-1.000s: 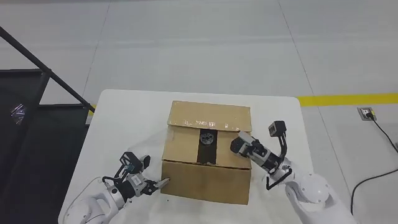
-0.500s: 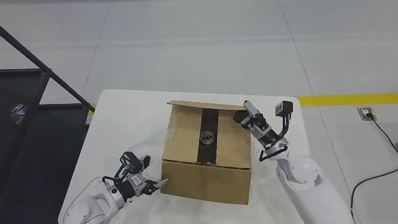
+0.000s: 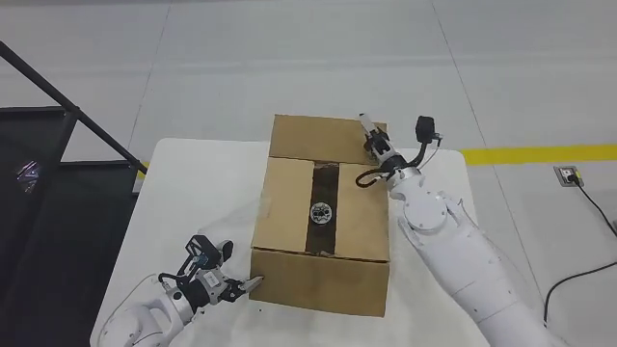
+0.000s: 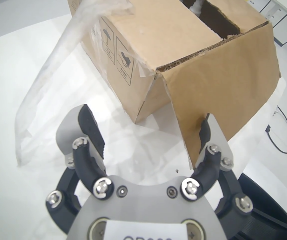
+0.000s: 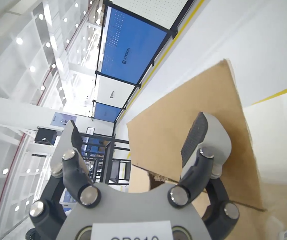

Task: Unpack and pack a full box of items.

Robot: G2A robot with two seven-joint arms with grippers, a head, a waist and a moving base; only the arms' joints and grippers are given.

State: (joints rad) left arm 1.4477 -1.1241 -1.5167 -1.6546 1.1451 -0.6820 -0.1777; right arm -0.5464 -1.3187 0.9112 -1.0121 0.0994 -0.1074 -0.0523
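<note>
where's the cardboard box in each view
Top view: the cardboard box stands mid-table, its far flap raised.
Left wrist view: the box's near corner is just beyond the open left tool.
Right wrist view: the box's raised flap stands against one finger of the open right tool.
Shared landmark: the white table under the box.

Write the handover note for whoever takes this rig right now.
Left gripper: open, at the near corner of the box, one finger against the hanging near flap.
Right gripper: open, at the raised far flap.
Done: tape strip peeled loose, both end flaps open.
Left: the two long flaps lie shut over the items; open them, unpack, repack.
</note>
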